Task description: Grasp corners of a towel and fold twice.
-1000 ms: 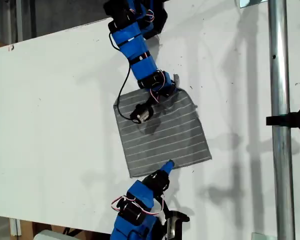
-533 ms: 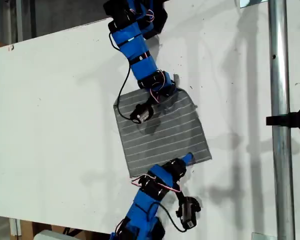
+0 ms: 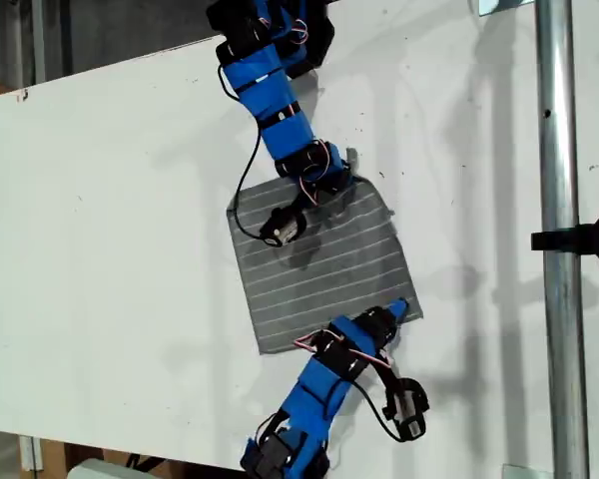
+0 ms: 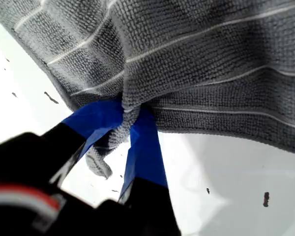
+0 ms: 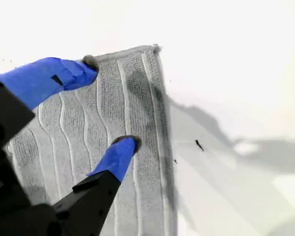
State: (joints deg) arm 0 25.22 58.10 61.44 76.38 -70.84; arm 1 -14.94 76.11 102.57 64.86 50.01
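Note:
The grey striped towel [image 3: 319, 264] lies flat on the white table [image 3: 100, 220] between two blue arms. At its far corner, towards the top of the exterior view, my first gripper [image 3: 347, 180] is shut on it; the first wrist view shows the towel [image 4: 196, 54] bunched and pinched where my first gripper [image 4: 126, 118] closes. My second gripper [image 3: 401, 309] stands open over the towel's lower right corner in the exterior view. In the second wrist view the towel [image 5: 137, 93] lies under my second gripper [image 5: 110, 104], one fingertip at its edge, one on the cloth, with the corner [image 5: 155, 48] just beyond.
A vertical metal pole [image 3: 554, 239] with a black clamp [image 3: 584, 238] stands at the exterior view's right. The first arm's wrist camera [image 3: 280, 228] and its black cable hang over the towel's upper part. The table's near edge runs along the exterior view's bottom.
The second arm has swung to the exterior view's right along the towel's near edge, from about its middle to its lower right corner. The first arm and the towel have stayed put.

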